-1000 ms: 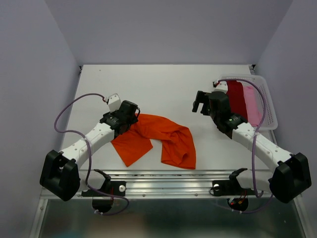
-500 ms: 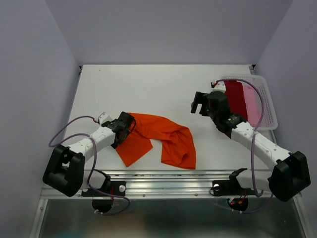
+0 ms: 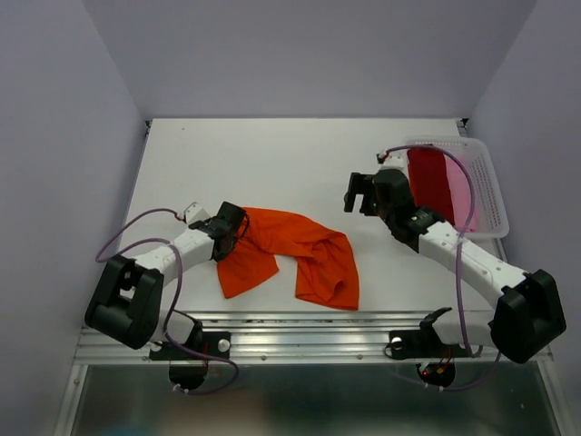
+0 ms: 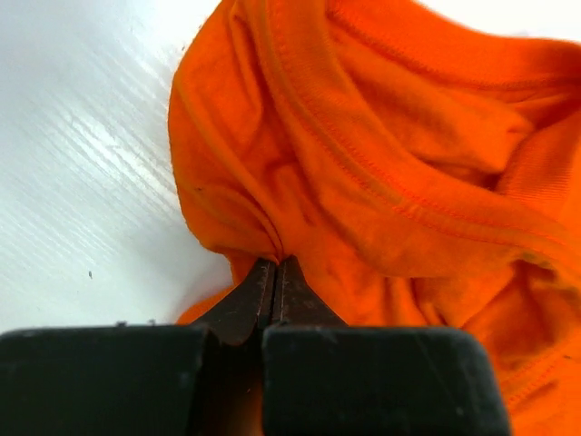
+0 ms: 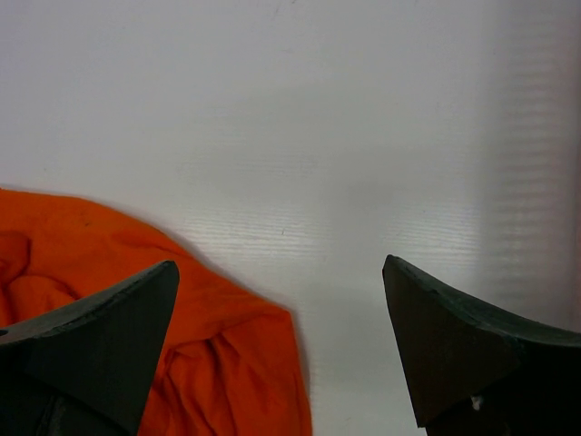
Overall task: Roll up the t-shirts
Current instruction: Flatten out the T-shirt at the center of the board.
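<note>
**Left pincer (image 3: 234,223) nips the orange t-shirt (image 3: 309,250) at its left end**

The orange t-shirt lies crumpled on the white bench (image 3: 272,154), close to the near edge. It spreads from left of the middle to about the centre. From above it makes a rough arch. One flat flap points toward the near left corner, a bunched lobe hangs toward the near edge, and a ridge of folds joins the two along the far side.

The left pincer sits low at the shirt's left end, with its arm stretched out along the bench from the near left corner. Its two dark fingers are pressed together on a small fold of orange cloth. In the left wrist view the fingertips (image 4: 259,292) meet with the pinched fold rising just beyond them. A stitched hem runs slantwise over the wrinkled cloth (image 4: 381,136) behind, and bare white bench shows to the left.

The right pincer (image 3: 361,193) hangs over bare bench right of centre, clear of the orange shirt. It is spread wide and holds nothing. In its own wrist view the two dark fingers (image 5: 109,341) frame plain white bench, and only the shirt's rounded edge (image 5: 213,363) shows at the lower left.

A white mesh basket (image 3: 491,195) stands against the right edge, toward the far right corner. Inside it, a dark red t-shirt (image 3: 431,182) lies on the left and a pink t-shirt (image 3: 466,204) on the right, side by side and touching. The right arm crosses in front of the basket's near left corner.
</note>
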Controlling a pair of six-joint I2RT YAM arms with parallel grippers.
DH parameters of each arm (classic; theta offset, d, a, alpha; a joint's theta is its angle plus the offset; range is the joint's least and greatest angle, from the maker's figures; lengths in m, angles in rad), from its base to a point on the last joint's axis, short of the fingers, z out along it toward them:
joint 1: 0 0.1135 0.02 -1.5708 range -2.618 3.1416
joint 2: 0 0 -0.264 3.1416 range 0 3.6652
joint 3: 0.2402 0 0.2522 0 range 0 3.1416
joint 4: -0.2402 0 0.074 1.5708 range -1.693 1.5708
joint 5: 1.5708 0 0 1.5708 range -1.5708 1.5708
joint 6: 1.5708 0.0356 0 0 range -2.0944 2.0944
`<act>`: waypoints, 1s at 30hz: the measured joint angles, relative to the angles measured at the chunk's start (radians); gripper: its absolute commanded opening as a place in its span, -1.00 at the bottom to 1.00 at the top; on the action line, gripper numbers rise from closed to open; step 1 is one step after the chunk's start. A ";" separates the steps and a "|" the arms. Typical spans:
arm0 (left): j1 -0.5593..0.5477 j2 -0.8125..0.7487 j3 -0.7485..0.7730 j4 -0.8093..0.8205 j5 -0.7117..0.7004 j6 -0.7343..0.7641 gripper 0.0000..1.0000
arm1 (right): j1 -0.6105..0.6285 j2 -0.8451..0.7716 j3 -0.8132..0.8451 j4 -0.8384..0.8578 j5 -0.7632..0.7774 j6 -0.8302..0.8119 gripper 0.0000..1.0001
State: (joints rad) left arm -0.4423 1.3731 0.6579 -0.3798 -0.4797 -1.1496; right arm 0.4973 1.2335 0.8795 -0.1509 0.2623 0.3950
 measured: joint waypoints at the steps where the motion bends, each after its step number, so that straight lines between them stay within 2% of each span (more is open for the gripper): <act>1: 0.001 -0.007 0.009 -0.007 -0.002 0.007 -1.00 | 0.021 0.020 0.003 -0.004 -0.008 -0.007 0.97; 4: 0.006 -0.085 0.031 -0.020 -0.022 0.053 -1.00 | 0.122 0.093 0.018 -0.026 0.011 -0.029 0.86; 8: 0.023 -0.251 0.093 -0.012 -0.039 0.119 -1.00 | 0.325 0.179 0.019 -0.056 0.032 -0.055 0.80; 11: 0.034 -0.292 0.138 0.000 -0.040 0.156 -1.00 | 0.435 0.198 0.012 -0.058 0.038 -0.064 0.69; 12: 0.036 -0.294 0.146 0.003 -0.040 0.164 -1.00 | 0.455 0.199 0.008 -0.056 0.038 -0.066 0.59; 14: 0.039 -0.286 0.148 0.004 -0.037 0.178 -1.00 | 0.482 0.199 -0.001 -0.056 0.037 -0.067 0.54; 15: 0.039 -0.278 0.148 0.002 -0.034 0.183 -1.00 | 0.490 0.201 -0.005 -0.053 0.031 -0.069 0.42; 22: 0.039 -0.257 0.148 -0.009 -0.019 0.197 -1.00 | 0.516 0.257 -0.005 -0.022 -0.002 -0.086 0.35; 25: 0.039 -0.261 0.148 -0.011 -0.019 0.200 -1.00 | 0.526 0.314 -0.003 -0.008 -0.006 -0.090 -0.03; 27: 0.039 -0.267 0.148 -0.014 -0.018 0.201 -1.00 | 0.531 0.351 -0.003 -0.001 -0.005 -0.088 -0.35; 28: 0.039 -0.271 0.148 -0.014 -0.018 0.202 -1.00 | 0.531 0.363 -0.003 0.003 -0.004 -0.089 -0.79; 29: 0.040 -0.274 0.148 -0.014 -0.019 0.203 -1.00 | 0.531 0.367 -0.003 0.006 -0.005 -0.086 -0.99; 30: 0.041 -0.277 0.148 -0.014 -0.019 0.204 -1.00 | 0.531 0.370 -0.002 0.010 0.003 -0.082 -0.99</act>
State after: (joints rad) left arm -0.4011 1.0966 0.8062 -0.3939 -0.4984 -0.9459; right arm 1.0286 1.6035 0.8780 -0.1410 0.2649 0.3134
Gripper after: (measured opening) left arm 0.029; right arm 0.146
